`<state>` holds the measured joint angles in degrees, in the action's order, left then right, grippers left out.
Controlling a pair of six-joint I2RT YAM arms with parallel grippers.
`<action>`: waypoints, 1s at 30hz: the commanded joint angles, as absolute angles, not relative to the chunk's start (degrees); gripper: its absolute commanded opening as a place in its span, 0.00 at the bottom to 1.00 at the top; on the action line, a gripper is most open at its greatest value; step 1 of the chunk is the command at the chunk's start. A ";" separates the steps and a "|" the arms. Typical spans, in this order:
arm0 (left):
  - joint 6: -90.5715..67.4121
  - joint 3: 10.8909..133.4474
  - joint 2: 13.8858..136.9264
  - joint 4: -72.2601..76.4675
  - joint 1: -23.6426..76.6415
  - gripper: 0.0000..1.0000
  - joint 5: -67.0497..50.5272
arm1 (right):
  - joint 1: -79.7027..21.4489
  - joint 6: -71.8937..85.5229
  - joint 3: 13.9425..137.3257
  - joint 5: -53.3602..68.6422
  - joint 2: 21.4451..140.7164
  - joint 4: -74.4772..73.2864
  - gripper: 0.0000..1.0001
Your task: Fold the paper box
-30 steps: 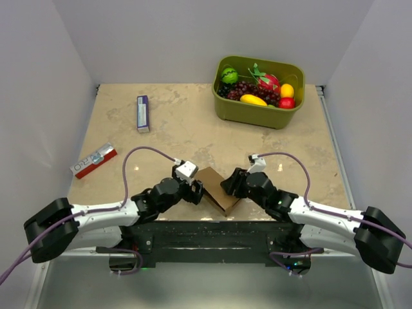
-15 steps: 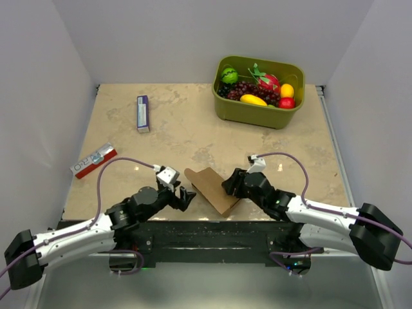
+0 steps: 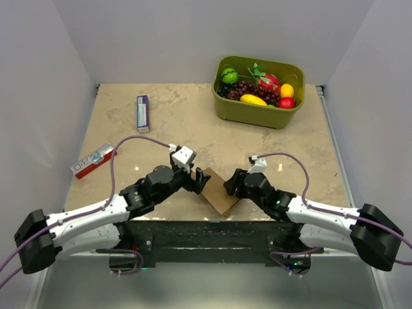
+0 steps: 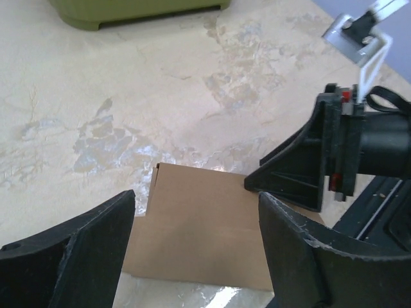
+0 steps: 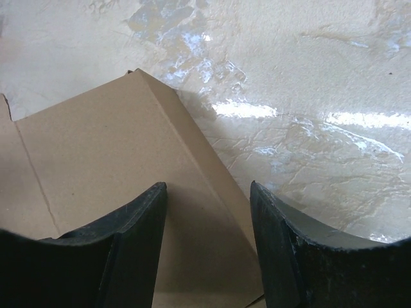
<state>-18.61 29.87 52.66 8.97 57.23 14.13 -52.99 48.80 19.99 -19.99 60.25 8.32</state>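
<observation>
The paper box is brown cardboard with creases, partly folded, lying near the table's front edge between both arms. My left gripper hovers at its left edge; in the left wrist view its jaws stand wide open over the cardboard without touching it. My right gripper sits on the box's right side. In the right wrist view its open fingers straddle a creased side panel of the cardboard. From the left wrist I see a right fingertip resting on the box's far corner.
A green bin of toy fruit stands at the back right, its base also showing at the top of the left wrist view. A slim purple-and-white box and a red-and-white box lie on the left.
The left arm pulled back to the left half a second ago, then returned to the box's left edge. The right gripper stayed on the cardboard, which shifted slightly.
</observation>
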 commanded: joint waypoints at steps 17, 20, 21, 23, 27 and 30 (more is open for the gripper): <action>-22.23 19.43 69.26 19.60 48.87 0.76 9.40 | -53.53 46.58 20.21 -22.41 60.12 5.27 0.59; -22.50 19.34 69.17 19.95 48.87 0.75 9.40 | -53.61 45.01 20.74 -22.15 58.37 4.49 0.65; -22.50 19.51 68.65 19.95 48.87 0.75 9.23 | -53.61 43.61 20.83 -21.89 57.49 3.96 0.68; -22.68 20.73 67.77 19.08 48.87 0.78 8.97 | -53.70 42.11 21.53 -21.71 54.25 2.73 0.70; -22.76 24.60 63.74 15.65 48.87 0.87 8.61 | -54.40 36.31 23.64 -22.76 48.61 -2.61 0.82; -22.24 28.29 60.75 11.52 48.25 0.93 9.40 | -55.02 32.97 25.83 -22.94 46.06 -5.17 0.87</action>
